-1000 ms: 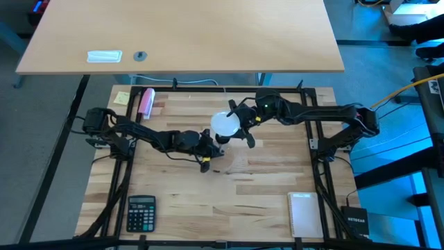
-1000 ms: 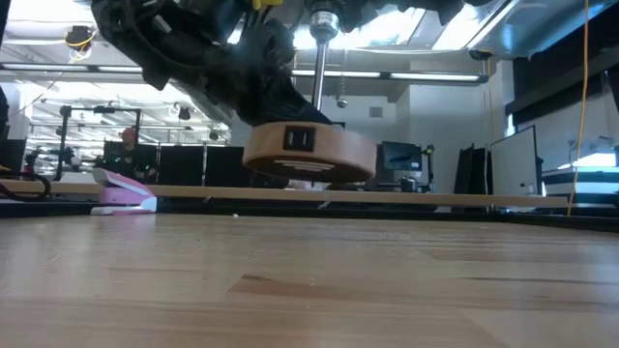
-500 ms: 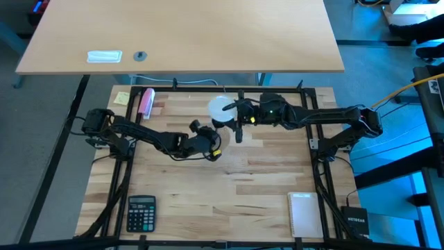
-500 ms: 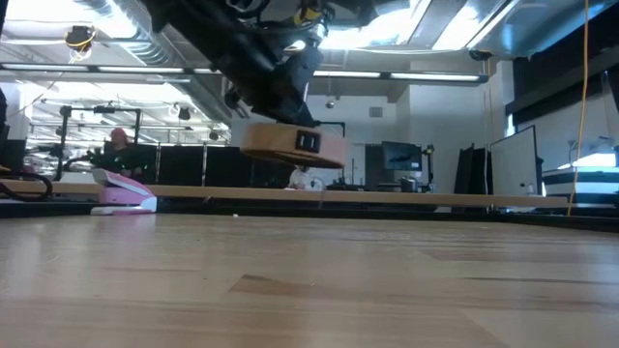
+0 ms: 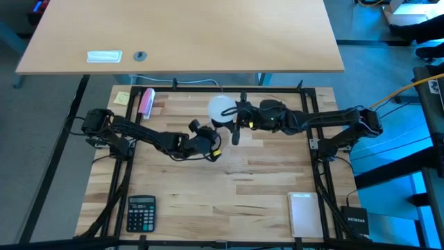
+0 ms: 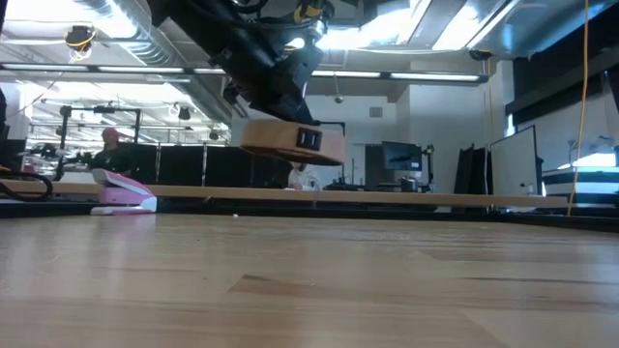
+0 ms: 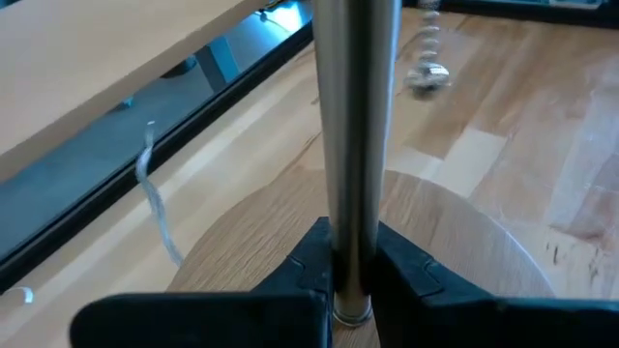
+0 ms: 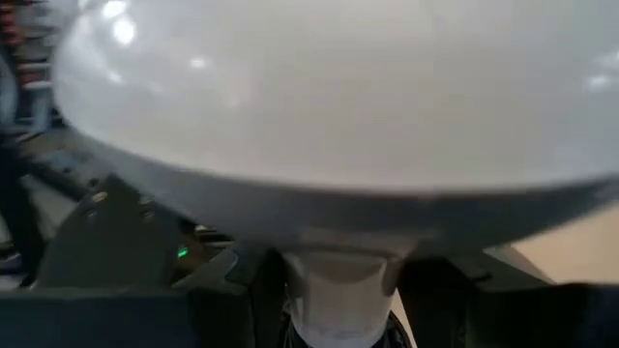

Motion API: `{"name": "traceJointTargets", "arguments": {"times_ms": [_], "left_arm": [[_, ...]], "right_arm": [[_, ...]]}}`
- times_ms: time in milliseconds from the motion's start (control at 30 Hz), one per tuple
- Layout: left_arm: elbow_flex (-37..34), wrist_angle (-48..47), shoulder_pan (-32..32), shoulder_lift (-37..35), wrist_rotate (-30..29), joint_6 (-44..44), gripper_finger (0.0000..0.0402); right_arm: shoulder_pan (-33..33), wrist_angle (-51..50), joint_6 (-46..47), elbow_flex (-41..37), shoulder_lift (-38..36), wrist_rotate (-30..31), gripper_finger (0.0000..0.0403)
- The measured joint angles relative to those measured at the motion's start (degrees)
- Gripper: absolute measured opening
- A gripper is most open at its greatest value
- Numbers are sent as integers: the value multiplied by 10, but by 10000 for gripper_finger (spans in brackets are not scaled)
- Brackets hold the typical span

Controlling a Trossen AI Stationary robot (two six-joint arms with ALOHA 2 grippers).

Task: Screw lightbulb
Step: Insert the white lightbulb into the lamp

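The lightbulb (image 5: 220,109), a white globe, hangs in the air over the far middle of the table with my right gripper (image 5: 233,120) shut on it; the globe (image 8: 329,97) fills the right wrist view. My left gripper (image 5: 210,147) is just nearer and to the left. It is shut on the metal stem (image 7: 353,145) of a round wooden lamp base (image 6: 290,143). The bulb's screw base is hidden. My left gripper pinches the metal stem (image 7: 350,253) between its two fingers, just above the wooden disc (image 7: 440,232), and the fingers lie across the stem. The disc hangs clear of the table and tilted. My right gripper grips the bulb's narrow neck (image 8: 338,280) between its two fingers (image 8: 242,290), reaching in about level from the table's right. The bulb is lifted clear.
A pink stapler (image 5: 146,102) and a yellow note (image 5: 122,98) lie at the far left. A calculator (image 5: 141,212) is at the near left and a notepad (image 5: 303,214) at the near right. A person (image 6: 111,145) sits in the room beyond.
My left gripper has risen and tipped toward level, lifting the wooden base higher and tilting it; its stem has left the low view. My right gripper has swung the bulb toward the table's far edge. Both stayed shut.
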Motion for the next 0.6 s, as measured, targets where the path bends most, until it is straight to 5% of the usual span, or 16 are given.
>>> {"name": "traceJointTargets", "arguments": {"times_ms": [333,600], "left_arm": [[-1,-11,0,0,13,2,27],[-1,-10,1,-3,15,1,27]], "right_arm": [[0,2,-37,-1,0,-85,161],[0,-12,-48,-4,2,-94,215]]}}
